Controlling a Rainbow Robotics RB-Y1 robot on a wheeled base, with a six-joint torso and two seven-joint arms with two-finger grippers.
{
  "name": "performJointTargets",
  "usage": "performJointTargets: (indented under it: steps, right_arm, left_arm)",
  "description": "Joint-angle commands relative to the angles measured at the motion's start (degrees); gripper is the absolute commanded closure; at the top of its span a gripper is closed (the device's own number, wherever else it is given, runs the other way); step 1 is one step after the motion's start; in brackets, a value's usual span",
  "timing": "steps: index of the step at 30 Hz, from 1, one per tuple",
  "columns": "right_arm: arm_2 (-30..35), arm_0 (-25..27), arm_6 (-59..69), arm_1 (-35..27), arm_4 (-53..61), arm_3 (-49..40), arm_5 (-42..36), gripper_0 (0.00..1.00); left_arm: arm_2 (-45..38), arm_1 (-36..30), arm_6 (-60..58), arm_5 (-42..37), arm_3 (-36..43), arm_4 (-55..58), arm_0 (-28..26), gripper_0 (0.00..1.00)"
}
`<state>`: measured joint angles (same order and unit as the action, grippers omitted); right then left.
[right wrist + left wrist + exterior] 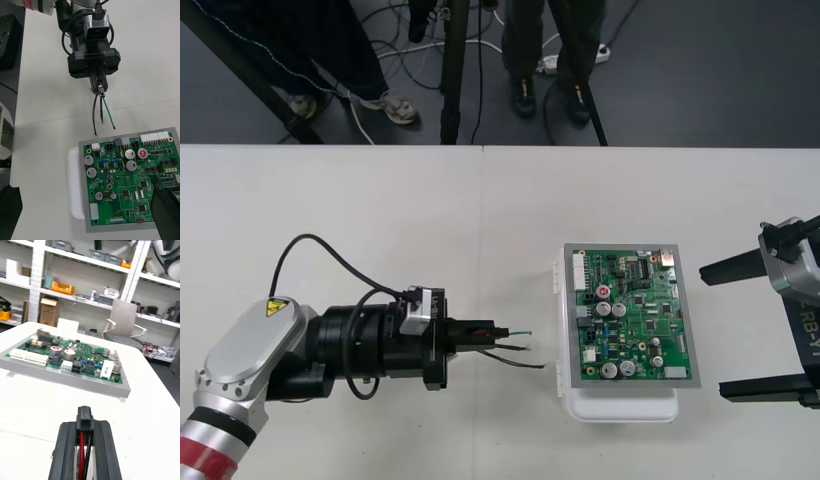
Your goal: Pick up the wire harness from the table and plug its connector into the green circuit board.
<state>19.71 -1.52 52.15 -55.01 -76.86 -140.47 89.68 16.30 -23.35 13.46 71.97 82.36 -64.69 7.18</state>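
Note:
The green circuit board (632, 315) sits on its white base (620, 408) right of the table's middle. My left gripper (494, 336) is left of it, a short gap away, pointing at the board and shut on the harness's black plug (84, 415). In the left wrist view the plug stands at the fingertips with red and black wires (83, 450) between the fingers, and the board (71, 356) lies ahead. In the right wrist view thin black and green wires (103, 112) trail from the left gripper (100, 89) toward the board (131, 180). My right gripper (746, 330) waits open at the right edge.
The table's far edge (500, 147) runs along the top, with dark floor and cables beyond. Bare tabletop (380, 220) lies behind the left arm and between the board and the right gripper.

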Motion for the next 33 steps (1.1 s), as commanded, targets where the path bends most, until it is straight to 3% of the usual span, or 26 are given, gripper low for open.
performJointTargets:
  steps: [1,13,33]
  right_arm:
    - [1.38,0.91,0.58,0.61,-0.48,-1.21,0.32,0.0]
    - [0.32,0.91,-0.3,0.61,-1.8,-1.21,0.32,0.0]
    - [-0.2,0.47,-1.62,1.49,-3.29,-2.61,0.32,0.0]
  left_arm:
    - [3.13,1.2,4.47,3.62,-1.15,-0.26,3.63,1.0]
    - [3.92,5.33,6.31,3.62,-8.19,-0.09,6.97,1.0]
    - [5.59,5.51,6.49,1.51,-8.27,-0.35,9.96,1.0]
